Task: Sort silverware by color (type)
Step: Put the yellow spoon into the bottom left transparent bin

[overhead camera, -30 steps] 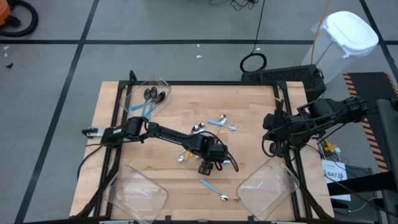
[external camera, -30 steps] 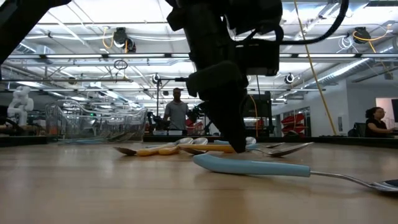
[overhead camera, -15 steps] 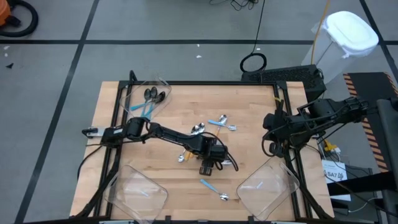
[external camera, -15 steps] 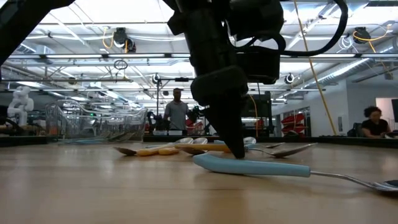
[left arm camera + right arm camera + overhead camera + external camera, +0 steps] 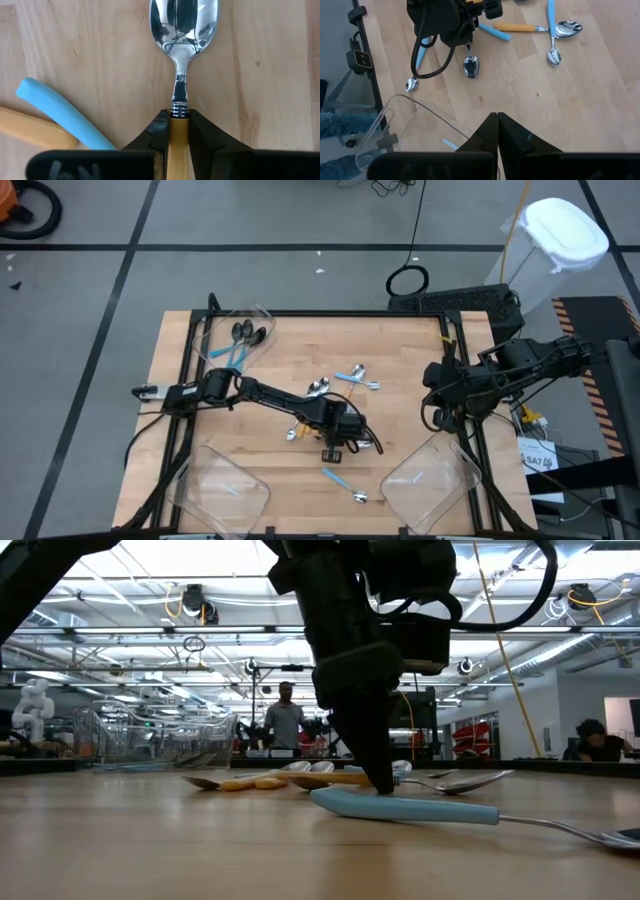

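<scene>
Left gripper (image 5: pixel 179 131) pinches orange-handled spoon (image 5: pixel 183 55) — blue-handled spoon (image 5: pixel 61 114) beside.

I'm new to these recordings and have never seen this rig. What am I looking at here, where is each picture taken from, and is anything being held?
Two dark robot arms work at a wooden table. One picture looks straight down from above, one looks level across the tabletop, and one comes from each arm's wrist.

The left gripper reaches to the middle of the table. Its wrist view shows its fingers closed on the orange-handled spoon, whose silver bowl lies on the wood. Beside it lies a light-blue handle.

The right gripper is shut, holds nothing, and waits at the table's right edge.

More spoons are scattered mid-table, and black-bowled spoons sit in a clear bin at the far left corner. Two more clear bins stand at the near edge.
</scene>
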`<control>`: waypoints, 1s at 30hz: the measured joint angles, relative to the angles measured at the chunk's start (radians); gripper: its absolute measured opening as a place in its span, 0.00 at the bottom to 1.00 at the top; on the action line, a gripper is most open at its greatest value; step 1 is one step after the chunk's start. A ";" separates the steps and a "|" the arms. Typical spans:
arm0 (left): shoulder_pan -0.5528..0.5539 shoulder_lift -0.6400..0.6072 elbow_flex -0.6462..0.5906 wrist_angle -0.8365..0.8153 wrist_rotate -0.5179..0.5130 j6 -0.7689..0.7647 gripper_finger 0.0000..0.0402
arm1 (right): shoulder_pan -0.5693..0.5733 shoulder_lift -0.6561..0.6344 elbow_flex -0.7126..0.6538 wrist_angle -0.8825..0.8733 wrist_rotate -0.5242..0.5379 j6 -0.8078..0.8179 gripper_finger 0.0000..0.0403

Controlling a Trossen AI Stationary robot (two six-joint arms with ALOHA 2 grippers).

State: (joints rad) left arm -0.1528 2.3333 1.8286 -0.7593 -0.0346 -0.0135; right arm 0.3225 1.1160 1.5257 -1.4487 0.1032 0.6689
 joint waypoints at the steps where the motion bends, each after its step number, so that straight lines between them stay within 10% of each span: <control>1: 0.000 0.000 -0.001 0.001 -0.002 -0.009 0.11 | 0.000 0.000 0.000 0.000 0.000 0.000 0.00; 30: -0.041 -0.006 0.514 -0.489 -0.213 -0.577 0.11 | 0.000 -0.030 0.000 0.000 0.083 -0.170 0.00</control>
State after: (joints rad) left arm -0.1939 2.3274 2.3425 -1.2484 -0.2476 -0.5909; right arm 0.3227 1.0857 1.5257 -1.4490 0.1857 0.4993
